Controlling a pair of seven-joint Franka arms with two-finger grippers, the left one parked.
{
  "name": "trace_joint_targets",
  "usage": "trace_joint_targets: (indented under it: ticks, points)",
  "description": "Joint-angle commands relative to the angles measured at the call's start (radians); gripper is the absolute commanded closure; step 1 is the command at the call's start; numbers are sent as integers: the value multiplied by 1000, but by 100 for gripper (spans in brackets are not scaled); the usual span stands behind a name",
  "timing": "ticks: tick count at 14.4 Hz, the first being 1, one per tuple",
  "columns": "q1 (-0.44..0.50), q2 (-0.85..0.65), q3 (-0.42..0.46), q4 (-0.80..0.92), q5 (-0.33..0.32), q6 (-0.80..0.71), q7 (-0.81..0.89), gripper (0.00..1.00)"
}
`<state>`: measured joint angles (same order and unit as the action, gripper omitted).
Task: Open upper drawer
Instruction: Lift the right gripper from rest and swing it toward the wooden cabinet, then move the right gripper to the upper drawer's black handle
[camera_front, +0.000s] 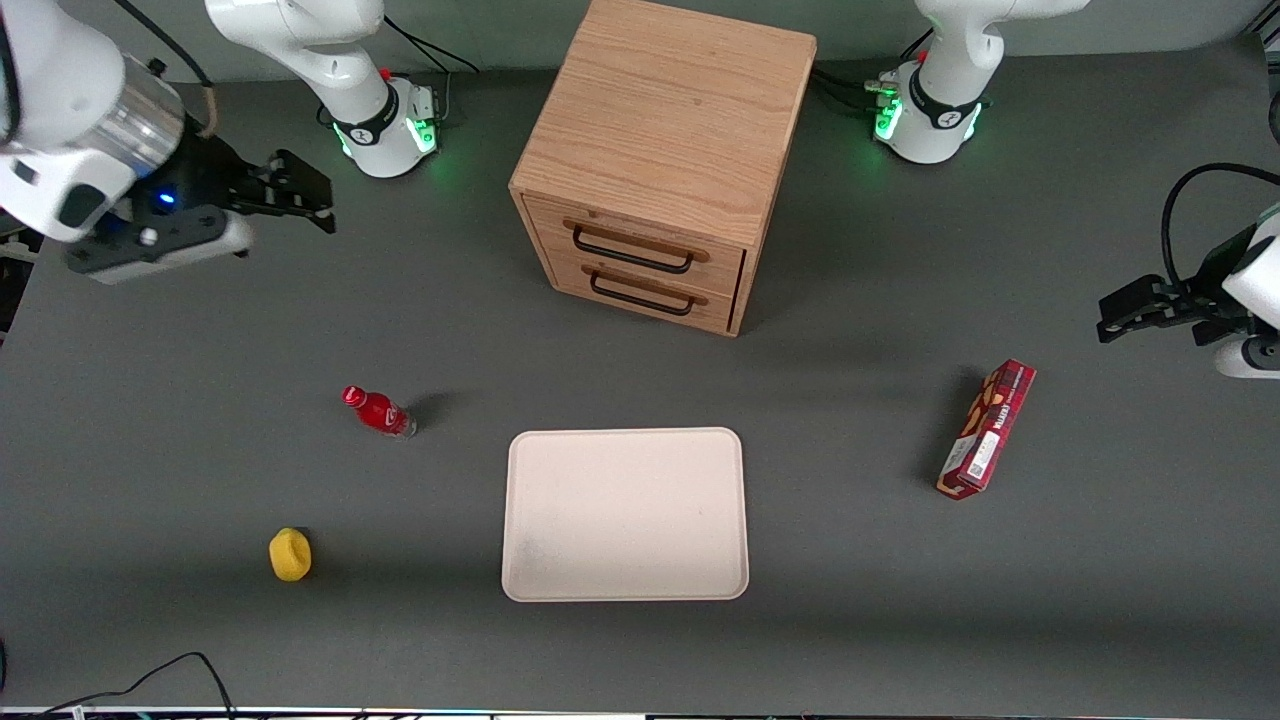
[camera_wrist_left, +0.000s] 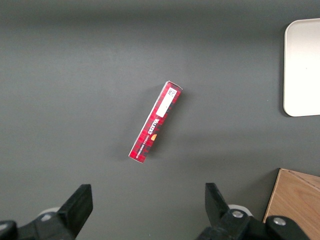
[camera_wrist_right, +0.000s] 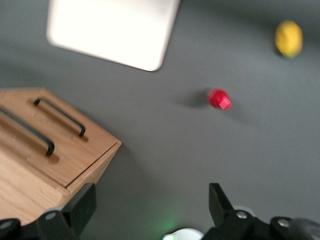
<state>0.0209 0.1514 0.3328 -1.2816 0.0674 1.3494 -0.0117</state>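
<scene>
The oak cabinet (camera_front: 665, 110) stands at the back middle of the table, its front facing the front camera. The upper drawer (camera_front: 640, 232) is shut, with a thin black wire handle (camera_front: 632, 250) under a wooden rail. The matching lower drawer (camera_front: 650, 290) is also shut. My right gripper (camera_front: 300, 195) hovers above the table toward the working arm's end, well apart from the cabinet and about level with its front. It is open and empty. In the right wrist view the open gripper (camera_wrist_right: 150, 200) is beside the cabinet's corner, and the upper drawer (camera_wrist_right: 22, 142) shows with its handle.
A white tray (camera_front: 625, 515) lies in front of the cabinet, nearer the front camera. A red bottle (camera_front: 380, 412) and a yellow fruit (camera_front: 290, 555) are toward the working arm's end. A red box (camera_front: 985, 430) lies toward the parked arm's end.
</scene>
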Motion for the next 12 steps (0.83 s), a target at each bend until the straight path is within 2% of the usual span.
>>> trace_joint_targets:
  ticks: [1, 2, 4, 6, 8, 12]
  points:
    - [2, 86, 95, 84, 11, 40, -204, 0]
    - [1, 111, 127, 82, 32, 81, -255, 0]
    - [2, 163, 144, 82, 161, 134, -338, 0]
    - [5, 210, 149, 80, 239, 140, -492, 0]
    - [17, 275, 164, 80, 268, 146, -611, 0]
    - [45, 381, 210, 51, 256, 244, -610, 0]
